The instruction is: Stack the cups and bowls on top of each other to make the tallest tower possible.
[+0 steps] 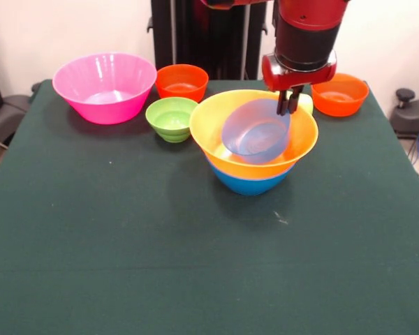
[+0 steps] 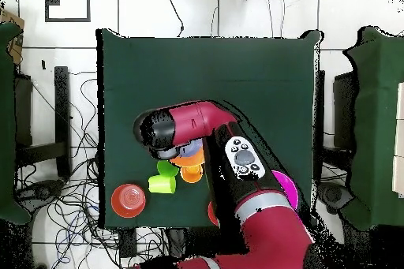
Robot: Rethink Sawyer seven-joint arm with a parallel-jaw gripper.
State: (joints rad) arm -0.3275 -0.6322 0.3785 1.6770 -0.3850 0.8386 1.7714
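Observation:
A large yellow-orange bowl (image 1: pixel 227 139) sits nested in a medium blue bowl (image 1: pixel 250 183) at the table's middle, forming the tower. My gripper (image 1: pixel 288 106) is shut on the rim of a small pale blue bowl (image 1: pixel 255 132), which hangs tilted inside the yellow-orange bowl. A large pink bowl (image 1: pixel 105 87), a small orange bowl (image 1: pixel 182 82) and a small green bowl (image 1: pixel 171 118) stand apart at the far left. Another orange bowl (image 1: pixel 340 94) stands at the far right. A lime-yellow cup (image 1: pixel 305 102) peeks out behind the tower. In the overhead view the arm (image 2: pixel 189 120) hides the gripper.
In the overhead view a green cup (image 2: pixel 166 168) and the lime-yellow cup (image 2: pixel 162 184) lie beside the tower, near the orange bowl (image 2: pixel 129 199). The pink bowl (image 2: pixel 287 189) shows partly past the arm. The green table cloth (image 1: pixel 126 244) fills the front.

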